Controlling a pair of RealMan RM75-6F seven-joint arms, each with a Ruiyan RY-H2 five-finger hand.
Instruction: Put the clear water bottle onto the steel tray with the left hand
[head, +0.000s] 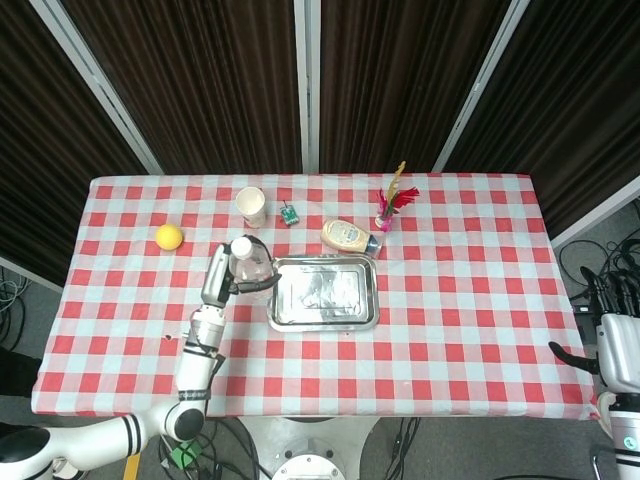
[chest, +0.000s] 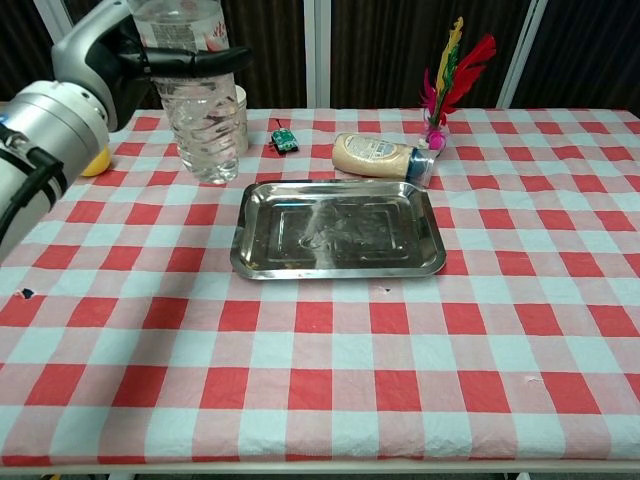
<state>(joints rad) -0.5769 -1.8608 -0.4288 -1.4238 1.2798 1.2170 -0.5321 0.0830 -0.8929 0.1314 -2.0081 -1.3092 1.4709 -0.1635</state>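
My left hand (chest: 120, 55) grips the clear water bottle (chest: 200, 110) upright and holds it in the air, just left of the steel tray (chest: 340, 262). In the head view the white-capped bottle (head: 247, 262) hangs beside the left rim of the tray (head: 275, 300), with the left hand (head: 218, 278) wrapped round it from the left. The tray lies flat with nothing on it. My right hand (head: 615, 345) stays off the table's right edge, fingers spread and holding nothing.
Behind the tray lie a mayonnaise bottle (chest: 385, 155), a paper cup (head: 251, 206), a small green object (chest: 284, 138) and a vase with feathers (chest: 450, 75). A yellow ball (head: 168, 236) sits at the far left.
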